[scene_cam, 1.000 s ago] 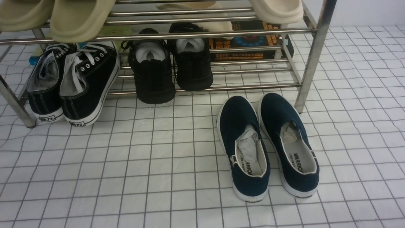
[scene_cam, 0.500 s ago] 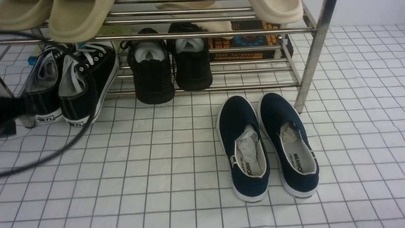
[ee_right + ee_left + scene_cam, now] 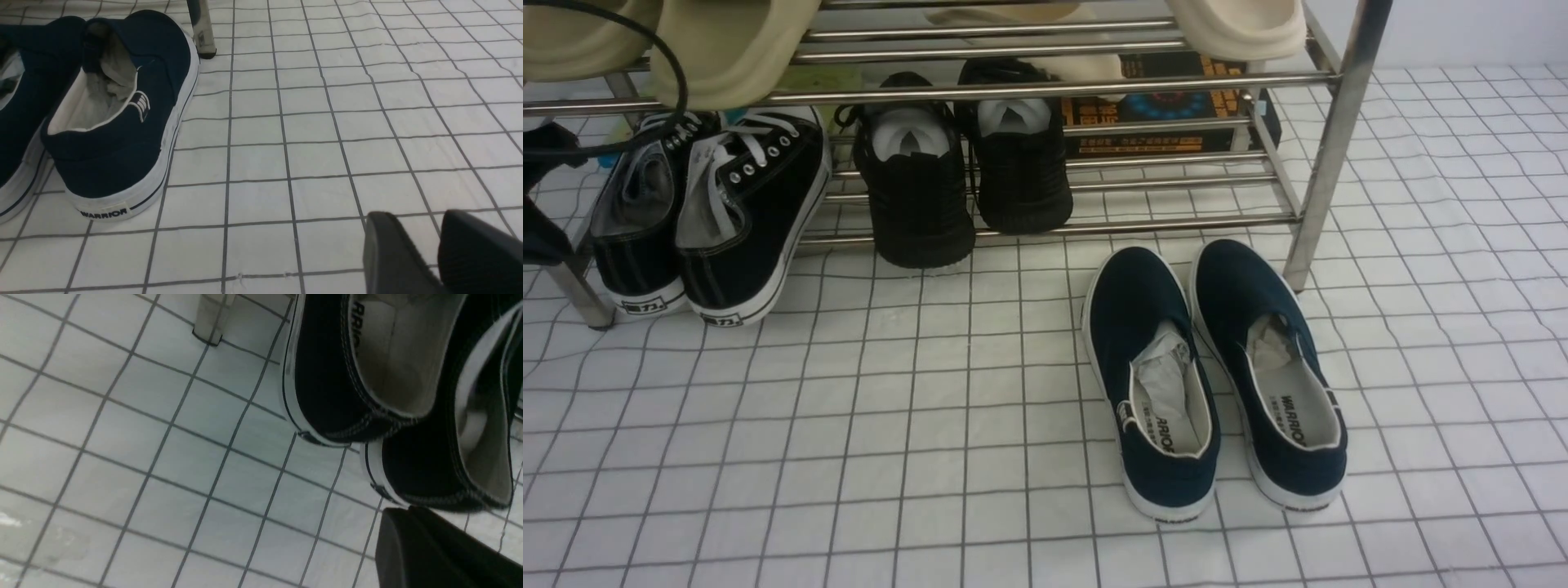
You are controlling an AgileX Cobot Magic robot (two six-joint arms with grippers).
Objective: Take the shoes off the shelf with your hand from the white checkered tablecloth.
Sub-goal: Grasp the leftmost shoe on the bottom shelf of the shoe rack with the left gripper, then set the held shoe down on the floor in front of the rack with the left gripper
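Note:
The black canvas shoes [image 3: 711, 212] with white laces sit at the left end of the steel shelf [image 3: 1094, 82], on its lowest tier, heels toward me over the front bar. Only a black part of my left arm [image 3: 539, 204] and its looping cable [image 3: 662, 49] show at the left edge, beside the left shoe. In the left wrist view both heels [image 3: 347, 396] are close, and my left gripper [image 3: 402, 508] sits just off the nearer heel, its fingers together and empty. My right gripper [image 3: 416, 216] hovers low over the white checkered tablecloth [image 3: 890, 425], its fingers a little apart and empty.
All-black knit sneakers [image 3: 964, 163] stand mid-shelf. Navy slip-ons [image 3: 1217, 376] lie on the cloth in front of the shelf's right leg [image 3: 1319, 180]; one also shows in the right wrist view [image 3: 122, 122]. Beige slides [image 3: 719, 49] rest on the upper tier. A dark box [image 3: 1168, 106] sits behind.
My left arm has come into view at the left edge and moved lower; its cable has swung from the lower left to the top left. The shoes have not moved.

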